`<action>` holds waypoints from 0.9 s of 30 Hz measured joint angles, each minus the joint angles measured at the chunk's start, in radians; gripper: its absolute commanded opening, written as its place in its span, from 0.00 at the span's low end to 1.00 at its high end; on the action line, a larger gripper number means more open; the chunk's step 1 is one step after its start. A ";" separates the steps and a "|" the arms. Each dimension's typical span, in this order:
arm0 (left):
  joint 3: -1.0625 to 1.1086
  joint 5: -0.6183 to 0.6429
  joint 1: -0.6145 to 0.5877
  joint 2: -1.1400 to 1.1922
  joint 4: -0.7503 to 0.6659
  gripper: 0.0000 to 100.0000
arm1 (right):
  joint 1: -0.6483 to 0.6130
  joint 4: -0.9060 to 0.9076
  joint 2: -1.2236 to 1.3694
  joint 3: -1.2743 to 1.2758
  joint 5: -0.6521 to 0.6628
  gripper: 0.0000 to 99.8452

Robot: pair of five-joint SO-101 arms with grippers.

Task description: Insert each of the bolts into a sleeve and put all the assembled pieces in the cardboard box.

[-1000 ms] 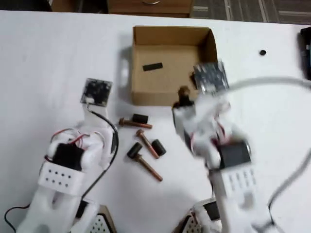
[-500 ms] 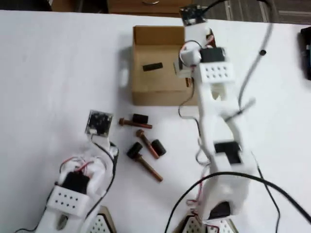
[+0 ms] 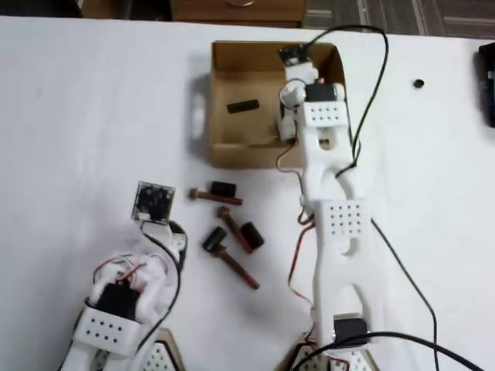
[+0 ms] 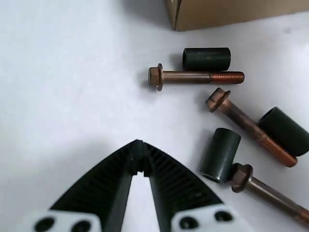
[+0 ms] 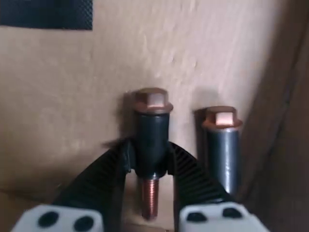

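The right arm is reaching lower into the cardboard box [image 3: 232, 151] than half a second ago, with its wrist now over the box interior instead of past the far wall. The right tool [image 5: 149, 155] is gripping a sleeved bolt [image 5: 150, 135] by the sleeve, its fingers partly closed around it. It is holding this just beside a second assembled piece [image 5: 221, 145] inside the box. The left arm is sitting slightly farther back. The left tool [image 4: 139, 146] is closed and empty over the table [image 4: 63, 72], near three loose bolts [image 4: 193, 77] and three sleeves [image 4: 206, 58].
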 measured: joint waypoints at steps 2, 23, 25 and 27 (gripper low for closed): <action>0.000 0.000 0.000 0.000 0.000 0.02 | -0.002 0.002 0.020 -0.031 0.005 0.14; 0.002 0.000 0.000 0.000 0.000 0.02 | 0.002 0.250 0.028 -0.235 0.009 0.43; 0.002 0.000 0.000 0.000 0.000 0.02 | -0.002 0.276 0.028 -0.258 0.009 0.43; 0.002 0.000 0.000 0.000 0.000 0.02 | -0.002 0.295 0.028 -0.296 0.009 0.43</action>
